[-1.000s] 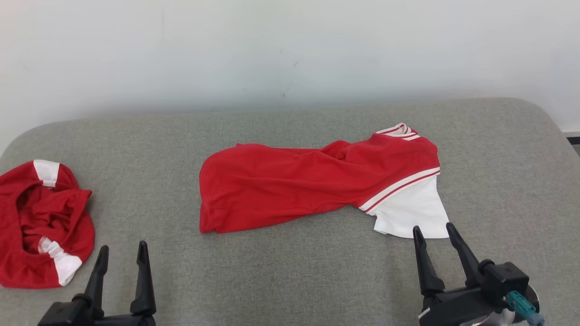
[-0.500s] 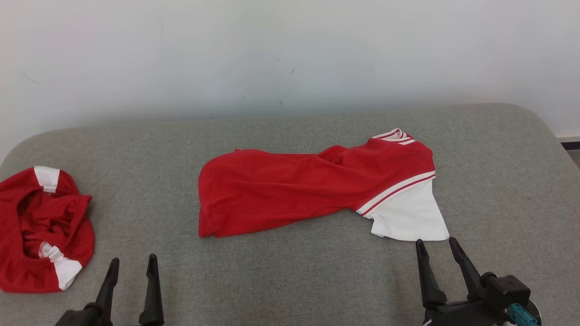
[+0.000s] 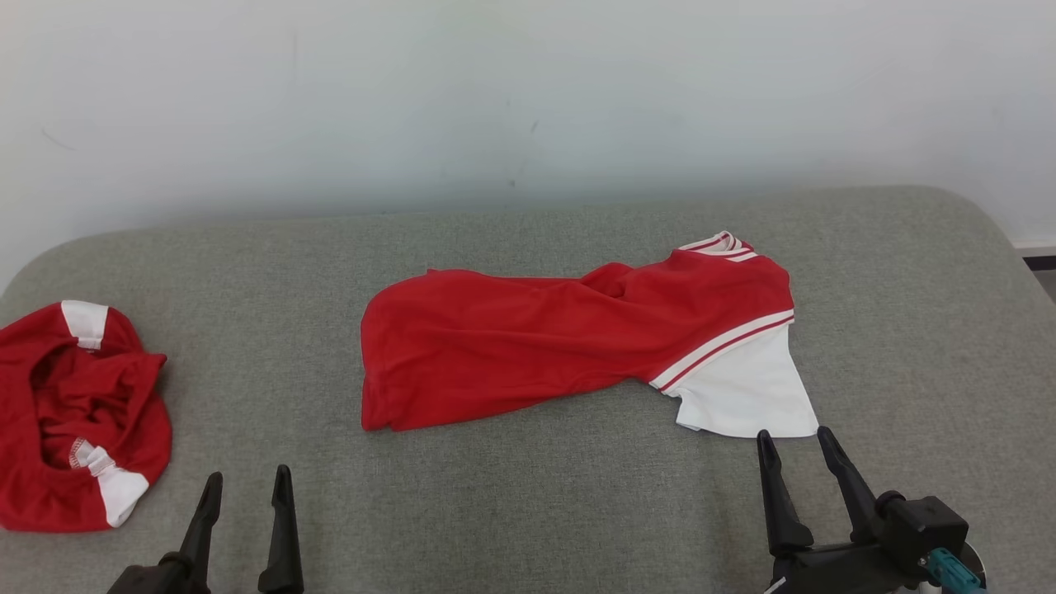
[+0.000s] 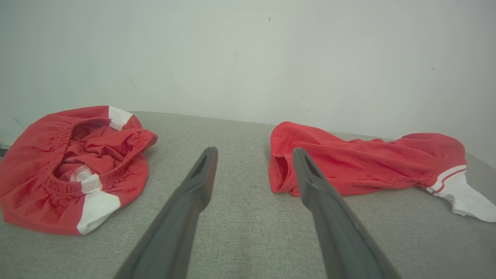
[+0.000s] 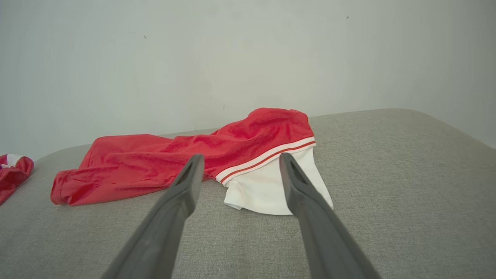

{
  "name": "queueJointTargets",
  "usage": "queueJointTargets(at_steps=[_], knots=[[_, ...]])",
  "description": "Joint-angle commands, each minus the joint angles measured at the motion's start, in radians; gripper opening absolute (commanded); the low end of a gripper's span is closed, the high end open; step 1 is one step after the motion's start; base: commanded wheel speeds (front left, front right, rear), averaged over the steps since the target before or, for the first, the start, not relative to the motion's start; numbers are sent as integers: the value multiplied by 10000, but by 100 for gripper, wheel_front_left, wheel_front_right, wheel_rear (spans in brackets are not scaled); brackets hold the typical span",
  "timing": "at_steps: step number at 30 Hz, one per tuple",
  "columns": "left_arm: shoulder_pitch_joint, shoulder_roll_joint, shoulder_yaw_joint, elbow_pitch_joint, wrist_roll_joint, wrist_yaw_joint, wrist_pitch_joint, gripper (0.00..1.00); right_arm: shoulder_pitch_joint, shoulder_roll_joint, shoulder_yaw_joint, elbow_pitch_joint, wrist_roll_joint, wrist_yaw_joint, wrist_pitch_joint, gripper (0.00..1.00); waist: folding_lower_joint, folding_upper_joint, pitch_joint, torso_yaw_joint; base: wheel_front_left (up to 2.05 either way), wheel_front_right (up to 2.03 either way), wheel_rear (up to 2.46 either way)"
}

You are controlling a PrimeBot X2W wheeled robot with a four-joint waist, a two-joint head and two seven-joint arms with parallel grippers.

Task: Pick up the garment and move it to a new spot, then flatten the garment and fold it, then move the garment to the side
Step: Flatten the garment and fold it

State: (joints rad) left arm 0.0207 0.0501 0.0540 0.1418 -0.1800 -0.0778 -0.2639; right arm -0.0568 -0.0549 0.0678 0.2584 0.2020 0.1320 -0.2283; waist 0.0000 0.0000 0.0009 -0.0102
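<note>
Red and rumpled, the garment [image 3: 569, 346] lies twisted across the middle of the grey padded surface [image 3: 528, 511], its open hem toward the robot's left and its white sleeve [image 3: 747, 396] at the right, on the side nearest the robot. The right gripper [image 3: 794, 433] hovers just short of that sleeve with its fingers spread wide and empty. Its tips are aimed at the white fabric, apparently lined up to pinch the closest loose edge. The left gripper [image 3: 249, 474], likewise wide apart and holding nothing, sits low at the front, and in its wrist view the fingers point between the garment's hem and a second crumpled red piece [image 3: 74, 412]. That piece rests well apart at the far left, seemingly not part of this job. Neither pair of fingers touches cloth. Judging by the bunched folds, the pick-up has not yet begun, with the flattening, folding and final move aside all to come. A plain pale wall [image 3: 528, 99] backs the scene
</note>
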Motion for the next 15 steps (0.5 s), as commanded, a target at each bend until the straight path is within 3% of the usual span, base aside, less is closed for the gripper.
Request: queueJointTargets(at_steps=[1,11,15], knots=[[59,5,-11,16,-61,55,-6,100,73,14,-29,-45,-26,-27,55,100,0,0,34,-3,0,0,0],[-945,5,-287,611,45,-48,18,100,-886,-165,-138,89,-15,-27,1365,100,0,0,716,-99,0,0,0],[-2084,11,-527,1239,-126,-83,724,100,-1543,-355,-583,387,2,-27,2449,100,0,0,1223,-67,0,0,0]])
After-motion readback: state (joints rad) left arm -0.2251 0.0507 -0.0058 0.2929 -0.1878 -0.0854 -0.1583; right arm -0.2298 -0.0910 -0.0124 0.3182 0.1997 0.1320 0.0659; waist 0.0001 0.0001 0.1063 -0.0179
